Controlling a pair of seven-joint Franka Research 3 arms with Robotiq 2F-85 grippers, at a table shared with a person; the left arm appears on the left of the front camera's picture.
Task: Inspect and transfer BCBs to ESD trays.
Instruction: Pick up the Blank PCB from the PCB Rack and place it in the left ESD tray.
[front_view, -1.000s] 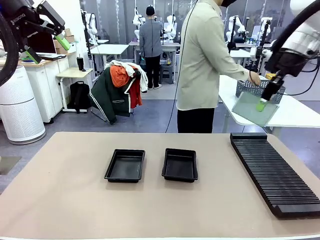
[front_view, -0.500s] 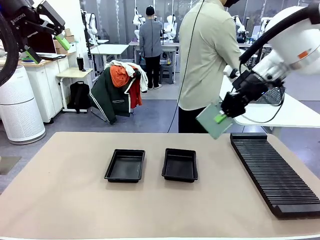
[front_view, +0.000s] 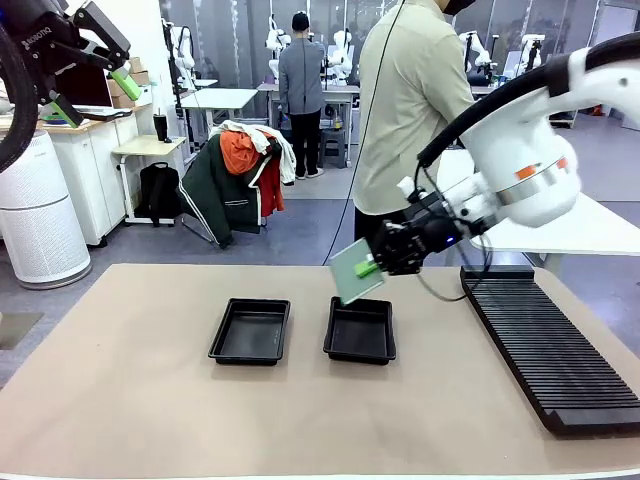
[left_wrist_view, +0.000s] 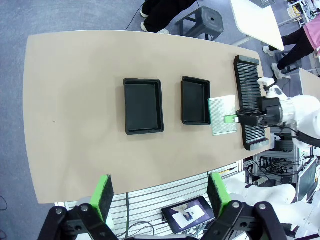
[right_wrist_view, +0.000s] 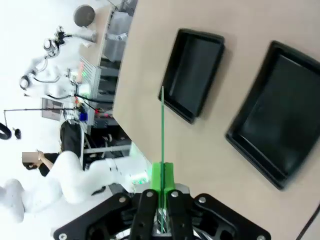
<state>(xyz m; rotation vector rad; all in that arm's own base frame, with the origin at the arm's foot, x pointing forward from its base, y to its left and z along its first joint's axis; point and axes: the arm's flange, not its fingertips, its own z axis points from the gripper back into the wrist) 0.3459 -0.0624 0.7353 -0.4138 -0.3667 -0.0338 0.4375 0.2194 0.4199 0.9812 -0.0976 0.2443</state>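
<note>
My right gripper (front_view: 369, 268) is shut on a thin green BCB (front_view: 354, 273), holding it tilted in the air just above the far edge of the right ESD tray (front_view: 360, 330). The left ESD tray (front_view: 250, 331) lies beside it; both trays hold nothing. In the right wrist view the BCB (right_wrist_view: 162, 125) stands edge-on between the pads (right_wrist_view: 168, 176), with both trays (right_wrist_view: 197, 72) (right_wrist_view: 277, 125) below. My left gripper (front_view: 100, 60) hangs open high at the far left. From the left wrist view the trays (left_wrist_view: 143, 106) (left_wrist_view: 195, 100) and the BCB (left_wrist_view: 222, 115) lie beyond its fingers.
A long black ribbed rack (front_view: 545, 345) lies along the table's right side. A person (front_view: 410, 110) stands at the far edge, turned towards a white side table (front_view: 590, 230). The tan tabletop (front_view: 130, 380) has free room at the left and front.
My right arm has swung from the side table at the far right leftwards and down, carrying the BCB to just above the right tray. The left arm has not moved.
</note>
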